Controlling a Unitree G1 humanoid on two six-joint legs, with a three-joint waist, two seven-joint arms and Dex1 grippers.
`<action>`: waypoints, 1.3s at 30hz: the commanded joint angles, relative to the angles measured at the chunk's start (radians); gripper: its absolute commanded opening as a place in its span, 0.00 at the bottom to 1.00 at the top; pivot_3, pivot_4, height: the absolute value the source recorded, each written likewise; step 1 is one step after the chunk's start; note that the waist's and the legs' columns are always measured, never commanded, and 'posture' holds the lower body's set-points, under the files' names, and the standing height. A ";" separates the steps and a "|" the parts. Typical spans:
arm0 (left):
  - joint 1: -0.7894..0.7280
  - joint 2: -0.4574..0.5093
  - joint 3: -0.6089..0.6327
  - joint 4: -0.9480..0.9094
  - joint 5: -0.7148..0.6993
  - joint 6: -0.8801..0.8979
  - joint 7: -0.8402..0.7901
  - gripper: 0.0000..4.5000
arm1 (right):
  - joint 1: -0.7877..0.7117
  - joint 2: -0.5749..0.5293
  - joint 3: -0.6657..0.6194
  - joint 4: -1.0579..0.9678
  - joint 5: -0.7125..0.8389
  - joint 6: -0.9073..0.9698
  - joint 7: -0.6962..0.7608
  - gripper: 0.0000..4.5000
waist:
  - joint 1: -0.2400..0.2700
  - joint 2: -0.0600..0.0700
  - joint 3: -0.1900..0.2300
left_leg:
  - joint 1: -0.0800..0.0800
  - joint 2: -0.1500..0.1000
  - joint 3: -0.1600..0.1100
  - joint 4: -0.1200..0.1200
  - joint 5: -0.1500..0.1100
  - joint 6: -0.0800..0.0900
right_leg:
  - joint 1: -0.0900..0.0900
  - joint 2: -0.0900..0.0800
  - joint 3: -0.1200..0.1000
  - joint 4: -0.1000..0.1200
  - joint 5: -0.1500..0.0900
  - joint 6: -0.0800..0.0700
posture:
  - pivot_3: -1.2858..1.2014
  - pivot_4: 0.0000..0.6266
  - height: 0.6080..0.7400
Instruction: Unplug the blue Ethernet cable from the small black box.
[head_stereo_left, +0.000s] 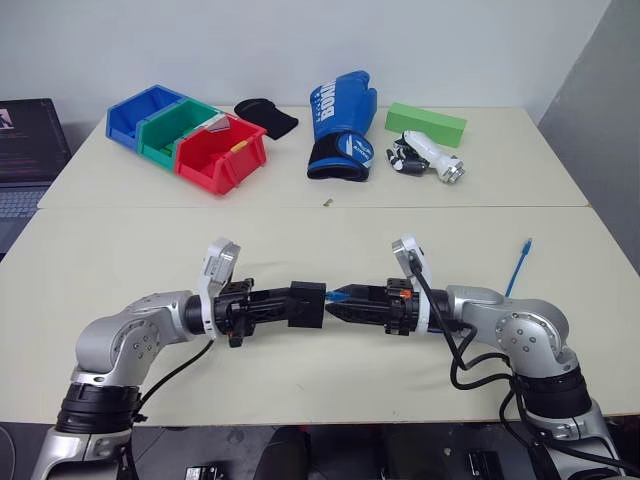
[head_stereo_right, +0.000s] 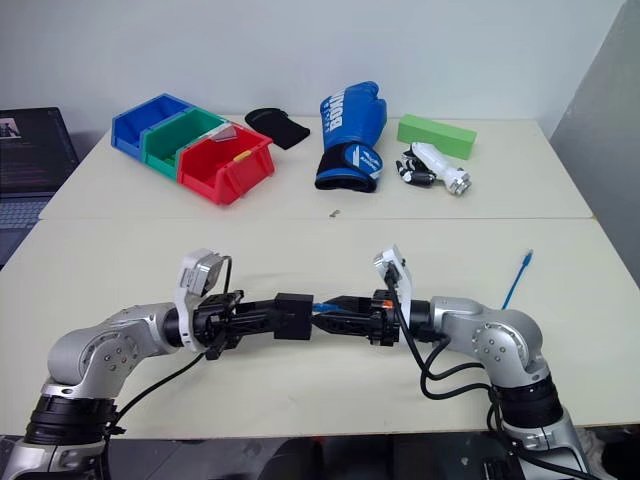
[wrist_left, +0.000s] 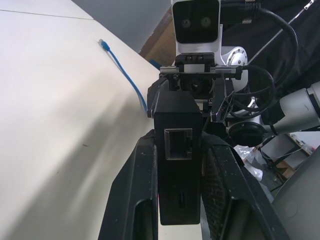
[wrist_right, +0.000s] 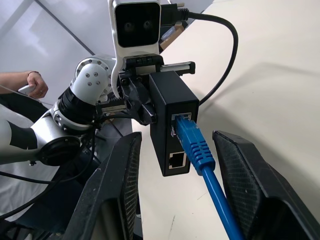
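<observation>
- Left gripper (head_stereo_left: 283, 304) is clamping the small black box (head_stereo_left: 307, 304) between its two fingers (wrist_left: 135, 195), holding it up off the cream table (head_stereo_left: 150, 260), ports facing the right arm.
- Blue Ethernet cable (wrist_right: 197, 147) is sitting plugged into the upper port of the box; lower port is showing empty in the right wrist view.
- Right gripper (head_stereo_left: 345, 303) is pointing at the box from the other side, fingers (wrist_right: 250, 185) standing apart either side of the blue plug boot, not pinching it as far as the right wrist view shows.
- Cable is running back under the right arm; its free end (head_stereo_left: 525, 245) is lying on the table well off to the right.
- Step, as I judge it: right fingers are needing to close on the boot right behind the port, then pull straight back along the plug's axis.
- Clip tab is probably wanting pressing first; which side it sits on I cannot tell.
- Left grip is needing to hold firm so the box is not sliding out during the pull.
- Risk: grabbing thin cord instead of boot, or yanking sideways and jamming.
</observation>
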 joint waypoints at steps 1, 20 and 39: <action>-0.013 -0.001 -0.006 -0.035 0.001 -0.009 -0.003 0.17 | -0.017 0.003 -0.008 -0.018 0.017 0.006 0.005 0.45 | 0.000 0.000 0.000 | 0.000 0.000 0.000 0.000 0.000 0.000 | 0.000 0.000 0.000 0.000 0.000 0.000 | 0.52 0.24 1.00; 0.015 0.015 -0.026 -0.042 0.040 -0.039 -0.035 0.17 | -0.019 0.004 -0.047 -0.007 0.090 0.090 0.005 0.01 | 0.000 0.000 0.000 | 0.000 0.000 0.000 0.000 0.000 0.000 | 0.000 0.000 0.000 0.001 0.000 0.000 | 0.52 0.24 1.00; 0.007 0.029 0.068 0.013 0.037 -0.052 0.023 0.17 | -0.009 -0.085 -0.058 0.145 -0.206 -0.183 -0.063 0.01 | -0.001 0.000 0.000 | 0.000 -0.001 0.001 0.001 0.000 0.000 | 0.000 0.000 0.000 0.001 0.000 0.000 | 0.52 0.24 1.00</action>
